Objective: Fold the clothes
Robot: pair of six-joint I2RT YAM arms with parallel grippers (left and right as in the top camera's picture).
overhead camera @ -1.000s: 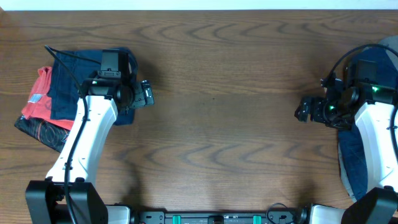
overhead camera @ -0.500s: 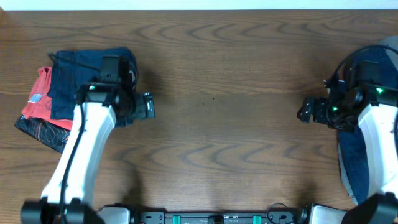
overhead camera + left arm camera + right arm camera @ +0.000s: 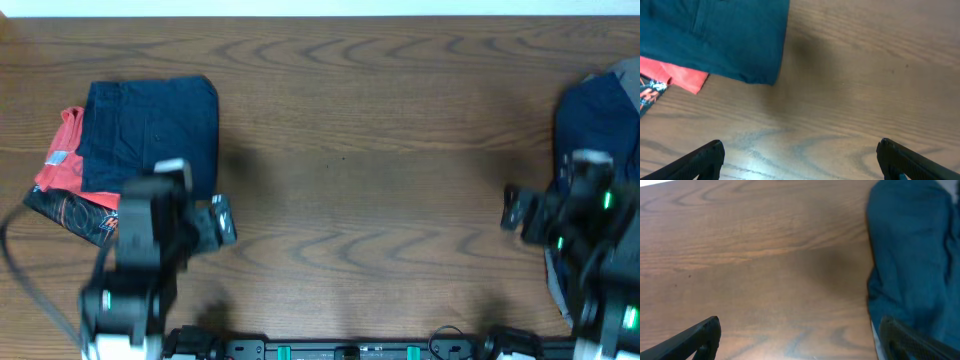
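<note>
Plainly the unfolded navy heap [image 3: 592, 110] is what the coming move turns on. It sprawls at the edge of the counter [image 3: 380, 150] with its long axis running away from the robot. The right claw [image 3: 512, 208] hangs close beside it, on the side facing the bare wood, so the cloth lies to that claw's right. That claw is spread wide with nothing in it. The left claw [image 3: 222, 218], likewise spread and empty, is well apart from the heap, across the counter. So are the folded shorts [image 3: 150, 130], which lie on the red-orange T-shirt [image 3: 62, 165]. The right arm looks much the nearer and would likely reach sideways for the heap's closest edge.
</note>
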